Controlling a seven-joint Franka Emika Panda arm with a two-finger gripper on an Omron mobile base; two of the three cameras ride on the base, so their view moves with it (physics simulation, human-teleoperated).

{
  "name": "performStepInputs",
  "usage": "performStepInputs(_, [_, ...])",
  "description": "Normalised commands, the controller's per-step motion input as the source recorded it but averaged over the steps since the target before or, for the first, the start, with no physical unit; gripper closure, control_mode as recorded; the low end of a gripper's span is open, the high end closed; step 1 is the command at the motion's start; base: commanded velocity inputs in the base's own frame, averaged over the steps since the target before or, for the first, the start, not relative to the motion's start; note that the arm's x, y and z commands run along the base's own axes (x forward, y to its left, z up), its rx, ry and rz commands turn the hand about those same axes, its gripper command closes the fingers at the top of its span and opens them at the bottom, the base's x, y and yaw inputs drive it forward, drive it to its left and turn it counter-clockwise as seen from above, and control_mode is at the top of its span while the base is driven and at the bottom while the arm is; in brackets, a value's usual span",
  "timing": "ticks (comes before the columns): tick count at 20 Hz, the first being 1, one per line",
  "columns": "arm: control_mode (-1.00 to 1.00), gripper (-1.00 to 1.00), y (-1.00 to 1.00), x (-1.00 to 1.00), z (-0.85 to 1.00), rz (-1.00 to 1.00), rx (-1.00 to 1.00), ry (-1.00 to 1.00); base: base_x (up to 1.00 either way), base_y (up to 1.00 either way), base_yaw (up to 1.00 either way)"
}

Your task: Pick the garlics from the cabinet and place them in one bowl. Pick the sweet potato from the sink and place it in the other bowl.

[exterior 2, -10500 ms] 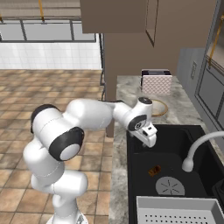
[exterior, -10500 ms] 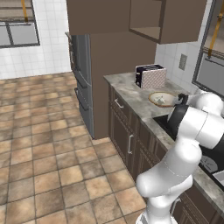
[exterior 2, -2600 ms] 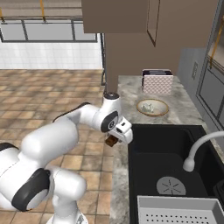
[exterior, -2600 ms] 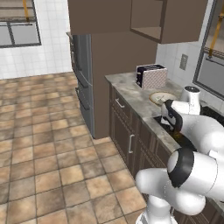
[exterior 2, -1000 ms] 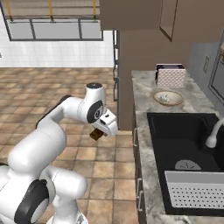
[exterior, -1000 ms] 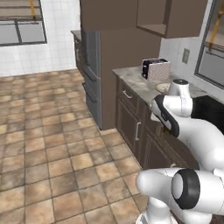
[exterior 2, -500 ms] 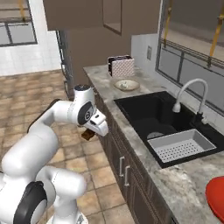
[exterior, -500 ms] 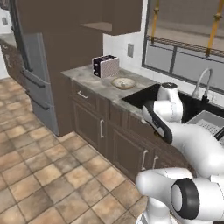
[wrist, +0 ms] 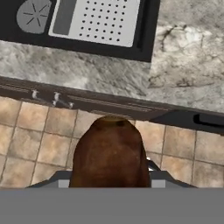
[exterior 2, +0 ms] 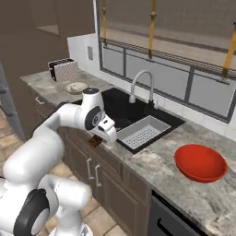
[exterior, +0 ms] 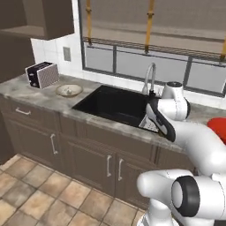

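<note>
My gripper [exterior 2: 97,139] is shut on the sweet potato [wrist: 109,151], a brownish-orange lump that hides the fingertips in the hand view. It hangs just off the counter's front edge, over the tiled floor, near the black sink [exterior 2: 120,109] with its grey perforated tray [exterior 2: 140,132]. The red bowl [exterior 2: 200,162] stands on the counter to the right of the sink, well apart from the gripper. The shallow tan bowl [exterior: 69,90] sits left of the sink with pale lumps in it. The dark wall cabinet [exterior: 37,17] hangs at the upper left.
A curved silver faucet [exterior 2: 140,83] rises behind the sink. A toaster [exterior: 42,75] stands at the counter's left end. Dark drawers and doors with metal handles [wrist: 48,97] run below the counter edge. A window spans the back wall.
The whole scene has shifted as the base moved: the fridge has left the views and the red bowl has come in. The gripper still holds the sweet potato.
</note>
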Motion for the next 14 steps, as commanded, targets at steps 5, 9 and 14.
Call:
performStepInputs(5, [1.0,1.0,0.0,0.0,0.0,0.0,0.0,0.0,0.0,-0.04,-0.51])
performStepInputs(9, [1.0,1.0,0.0,0.0,0.0,0.0,0.0,0.0,0.09,-0.23,-0.5])
performStepInputs(14, [1.0,1.0,0.0,0.0,0.0,0.0,0.0,0.0,0.43,-0.31,-0.42])
